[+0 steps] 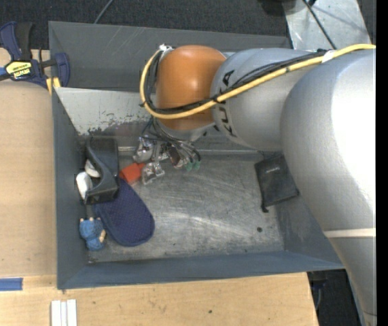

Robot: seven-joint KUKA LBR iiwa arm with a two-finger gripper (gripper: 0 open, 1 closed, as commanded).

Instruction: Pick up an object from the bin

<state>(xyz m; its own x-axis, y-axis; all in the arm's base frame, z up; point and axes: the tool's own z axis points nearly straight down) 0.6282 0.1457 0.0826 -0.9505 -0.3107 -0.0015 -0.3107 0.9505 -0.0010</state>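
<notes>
Bin contents, left to right.
- Blue figurine [92,233], near-left corner.
- Black box [102,168], left wall.
- Navy oval pouch [127,217], near side.
- Small red block [131,173], just left of my gripper [154,168]; likeliest pick.
- My gripper: released or clenched, I cannot tell.
- Flat black pad [275,182], well apart, right.

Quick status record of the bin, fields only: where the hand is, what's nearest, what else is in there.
hand: low, back left of bin
grip: cannot tell
nearest: red block, just left of hand
left wall: black box, white piece beside it
front left: blue pad, small blue toy
right: flat black card, alone
</notes>
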